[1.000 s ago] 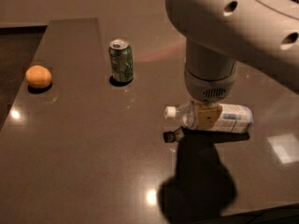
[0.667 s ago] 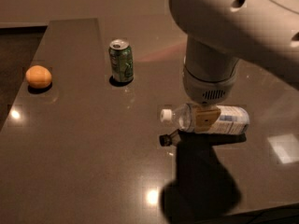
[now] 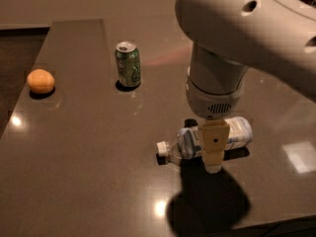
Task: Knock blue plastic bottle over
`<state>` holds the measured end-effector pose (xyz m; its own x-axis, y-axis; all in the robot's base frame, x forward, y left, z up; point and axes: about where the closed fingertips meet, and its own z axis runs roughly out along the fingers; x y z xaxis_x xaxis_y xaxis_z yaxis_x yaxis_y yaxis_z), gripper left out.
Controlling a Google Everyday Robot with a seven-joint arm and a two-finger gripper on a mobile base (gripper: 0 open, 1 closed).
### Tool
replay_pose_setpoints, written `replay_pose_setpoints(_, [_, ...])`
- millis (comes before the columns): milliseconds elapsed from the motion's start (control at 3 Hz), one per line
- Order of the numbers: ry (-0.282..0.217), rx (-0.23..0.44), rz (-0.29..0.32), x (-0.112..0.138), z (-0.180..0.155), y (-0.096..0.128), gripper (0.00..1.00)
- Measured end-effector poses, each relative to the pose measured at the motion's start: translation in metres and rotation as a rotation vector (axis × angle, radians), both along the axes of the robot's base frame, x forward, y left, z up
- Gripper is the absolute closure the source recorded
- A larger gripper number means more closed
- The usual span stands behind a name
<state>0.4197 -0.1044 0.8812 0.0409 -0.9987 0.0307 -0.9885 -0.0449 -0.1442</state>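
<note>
The blue plastic bottle (image 3: 186, 143) lies on its side on the dark table (image 3: 89, 147), right of centre. Its white cap points left and its pale blue-white label end points right. My gripper (image 3: 214, 154) hangs from the big white arm directly over the bottle's middle. Its one visible tan finger (image 3: 214, 143) crosses in front of the bottle and covers part of it. I cannot make out whether it touches the bottle.
A green soda can (image 3: 128, 64) stands upright at the back, left of the arm. An orange (image 3: 41, 81) sits near the table's left edge. The table's left edge drops to dark floor. The arm's shadow falls near the front edge.
The arm and gripper have moved slightly sideways, and the view has shifted. The bottle lies on its side as before, rolled slightly left.
</note>
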Motion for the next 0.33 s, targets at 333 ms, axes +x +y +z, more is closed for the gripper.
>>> replay_pose_setpoints(333, [0.000,0.000,0.000,0.0000,0.0000,0.0000,0.00])
